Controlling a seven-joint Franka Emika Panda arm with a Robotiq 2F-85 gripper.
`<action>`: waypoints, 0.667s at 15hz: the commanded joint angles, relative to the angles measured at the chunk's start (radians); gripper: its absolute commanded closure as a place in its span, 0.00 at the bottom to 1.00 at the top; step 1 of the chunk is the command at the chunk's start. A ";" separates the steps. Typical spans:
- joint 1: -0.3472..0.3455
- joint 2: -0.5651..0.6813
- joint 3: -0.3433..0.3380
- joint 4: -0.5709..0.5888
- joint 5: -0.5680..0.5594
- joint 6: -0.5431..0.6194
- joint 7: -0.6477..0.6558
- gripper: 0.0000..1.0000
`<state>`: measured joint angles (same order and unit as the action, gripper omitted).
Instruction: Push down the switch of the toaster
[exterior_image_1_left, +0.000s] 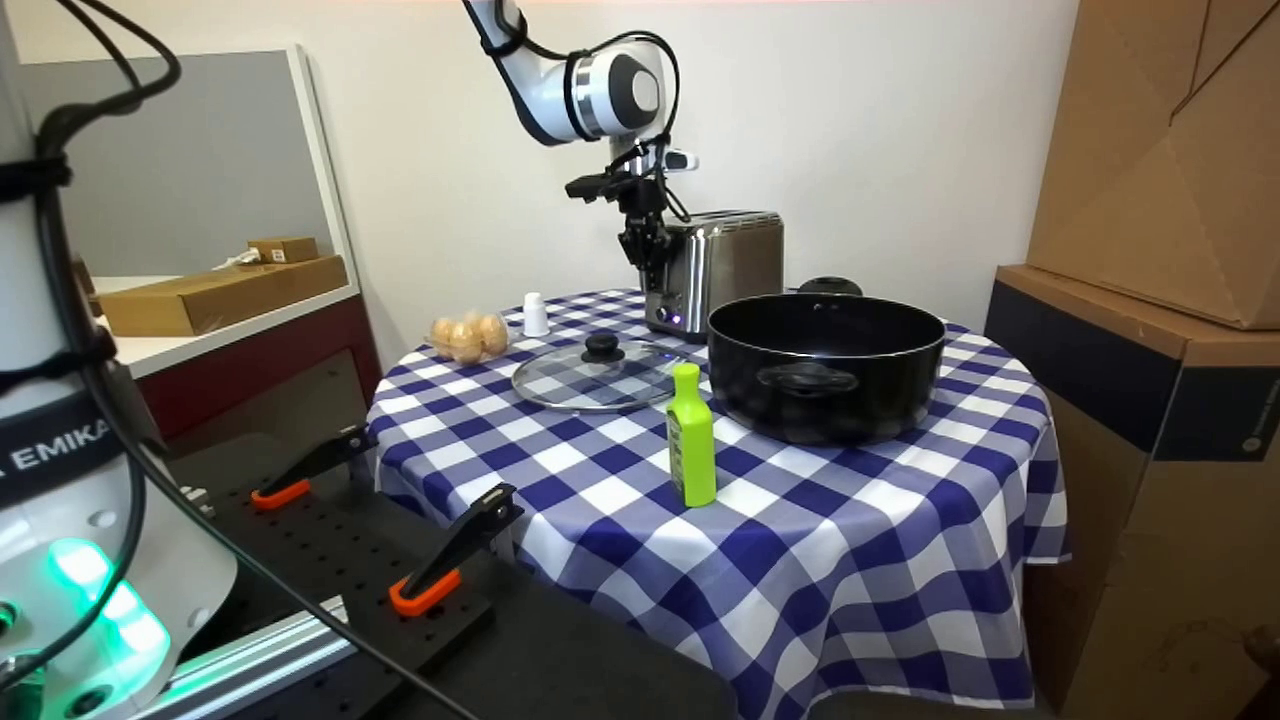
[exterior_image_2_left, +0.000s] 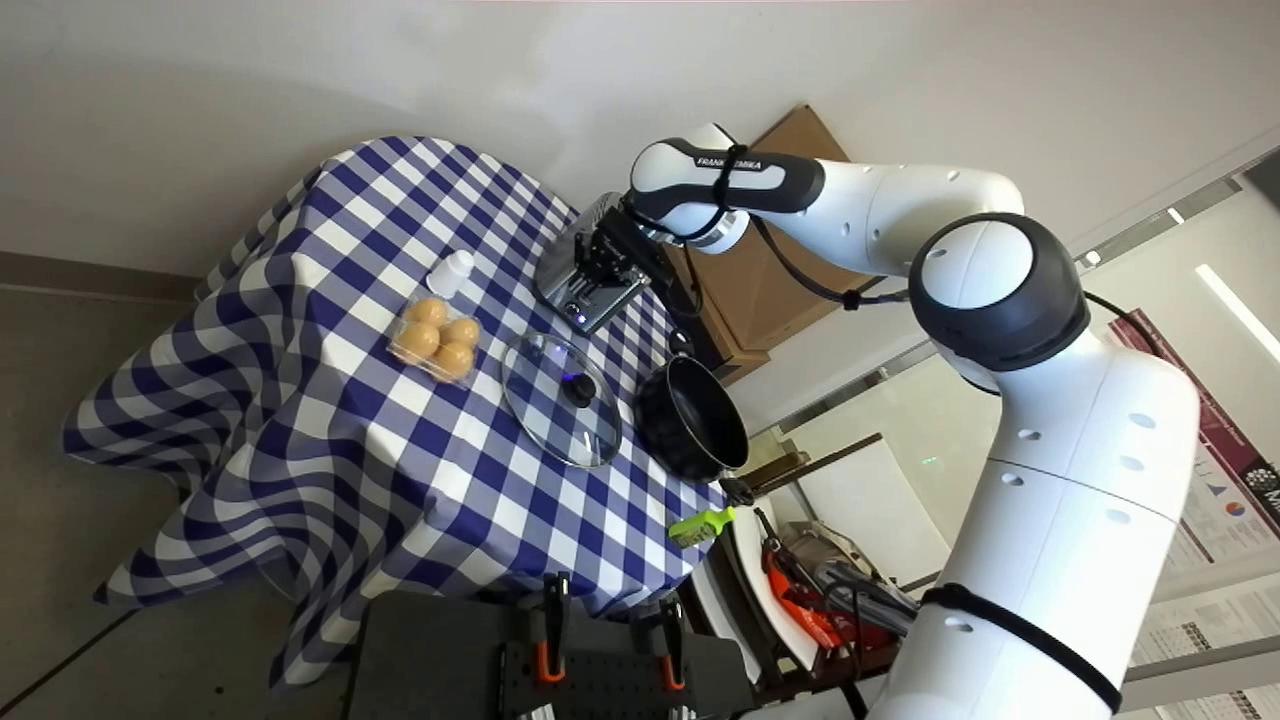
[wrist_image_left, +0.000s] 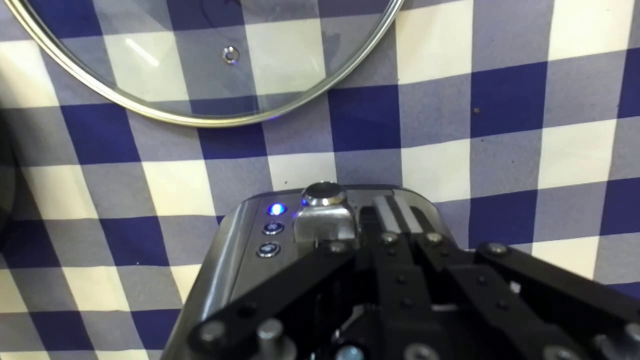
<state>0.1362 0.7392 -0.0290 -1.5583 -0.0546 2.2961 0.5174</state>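
Boxy brushed-steel toaster (exterior_image_1_left: 738, 262) at about 11 o'clock of wide round black pot (exterior_image_1_left: 840, 412), both exterior views. Your black gripper (wrist_image_left: 397, 215): pressed together, pinching nothing visible, presumably so you push with one blunt tip. At 3 o'clock of silver metal block (wrist_image_left: 325, 223), likely switch, wrist view; contact unclear. Count: three round buttons (wrist_image_left: 273, 228), 12 o'clock one lit blue; one glass lid (exterior_image_2_left: 560, 402); four brown eggs (exterior_image_2_left: 428, 339).

Round surface (exterior_image_1_left: 570, 465) draped in blue-and-white checked cloth (exterior_image_1_left: 860, 560), toaster (exterior_image_1_left: 735, 270) standing near pot (exterior_image_1_left: 830, 395), lid (exterior_image_1_left: 602, 380) lying between pot and clear pack (exterior_image_2_left: 425, 367) of eggs (exterior_image_2_left: 418, 341), white container (exterior_image_1_left: 535, 316) just beside the pack, green bottle (exterior_image_1_left: 692, 445) upright near the pot.
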 joint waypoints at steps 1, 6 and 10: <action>-0.038 -0.154 0.041 -0.151 0.095 -0.020 -0.117 1.00; -0.067 -0.401 0.057 -0.371 0.173 -0.093 -0.201 1.00; -0.077 -0.605 0.027 -0.525 0.134 -0.202 -0.203 1.00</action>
<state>0.0726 0.3083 0.0121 -1.9298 0.0895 2.1460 0.3366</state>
